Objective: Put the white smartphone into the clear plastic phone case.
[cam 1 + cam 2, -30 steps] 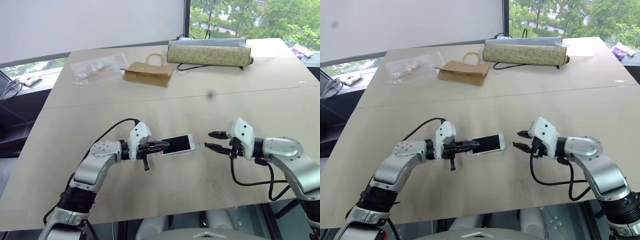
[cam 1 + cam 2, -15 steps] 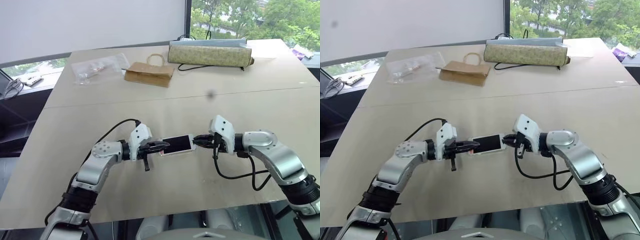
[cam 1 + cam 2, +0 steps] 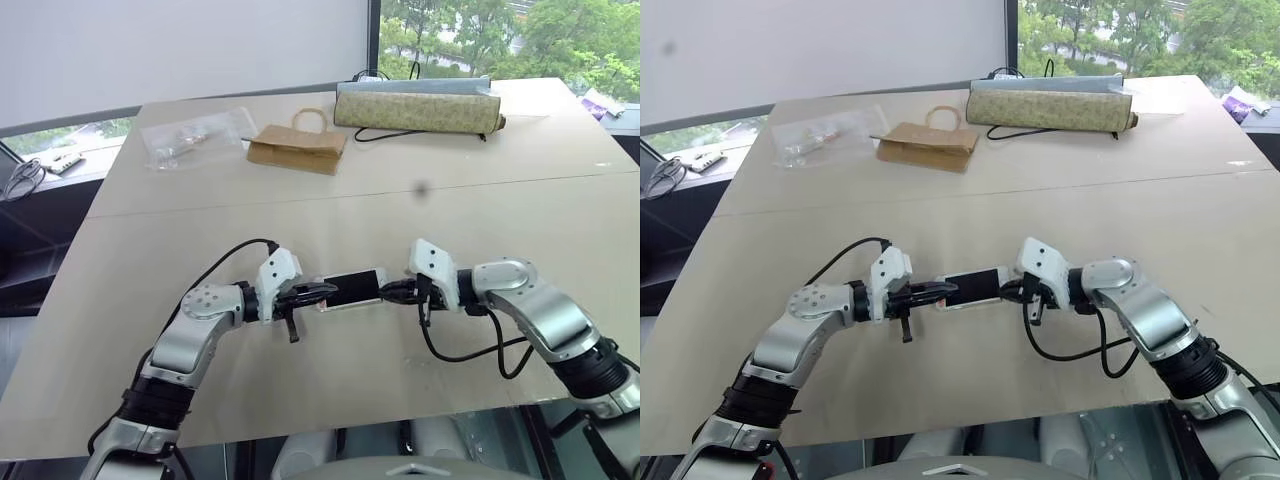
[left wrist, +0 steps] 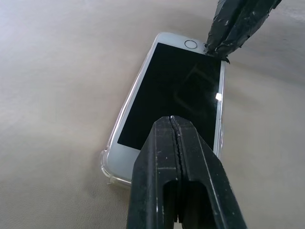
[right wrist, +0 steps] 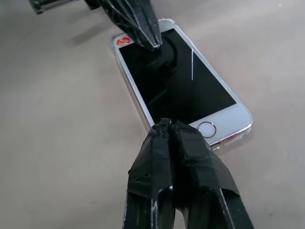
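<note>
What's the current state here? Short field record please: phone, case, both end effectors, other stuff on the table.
phone: white smartphone, screen up, flat on the table
case: clear plastic phone case, its rim shows around the phone's edges and corners; full seating cannot be told
left end effector: shut, tip over the phone's left end
right end effector: shut, tip at the phone's home-button end
far side of table: clear bag, brown paper bag, long patterned pouch

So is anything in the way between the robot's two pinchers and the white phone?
Nothing visible. The left gripper and right gripper, both shut, sit right over opposite ends of the white smartphone, which lies in the clear plastic phone case.
</note>
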